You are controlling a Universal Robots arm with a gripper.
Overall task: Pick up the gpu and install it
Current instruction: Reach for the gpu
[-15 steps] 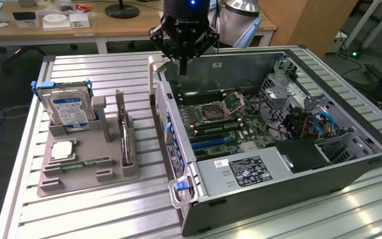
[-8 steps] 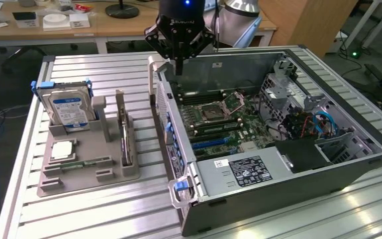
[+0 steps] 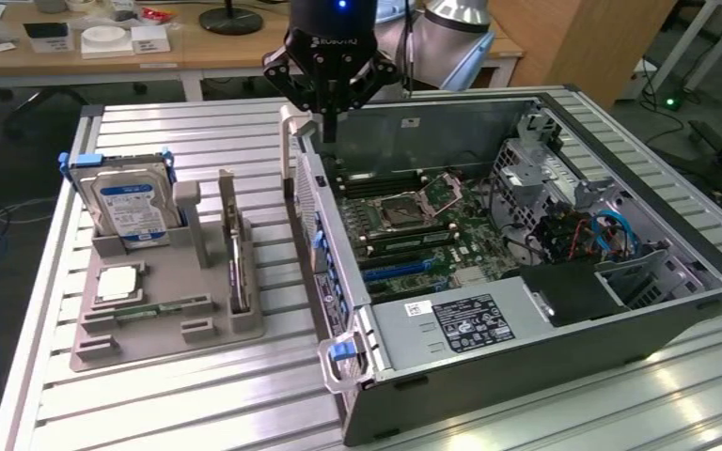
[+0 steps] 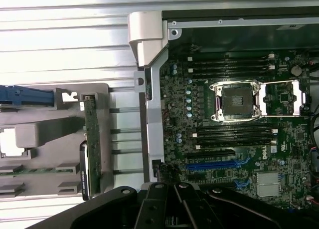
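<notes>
Counted: gripper (image 3: 331, 130), one; computer case (image 3: 525, 362), one; motherboard (image 3: 399, 235), one; CPU socket (image 3: 417, 200), one; grey holder tray (image 3: 148, 346), one; hard drive (image 3: 133, 211), one; gpu (image 3: 236, 261), one; processor chip (image 3: 117, 282), one; memory stick (image 3: 161, 308), one.

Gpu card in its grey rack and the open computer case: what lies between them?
Only a bare strip of slatted table, seen in both views. The gpu stands on edge in the rack, apart from the computer case.

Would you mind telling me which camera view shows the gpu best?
The exterior view: the gpu stands on edge in the gray holder, with one flat face showing at an angle. The wrist view looks down on the gpu, giving just its thin green edge.
</notes>
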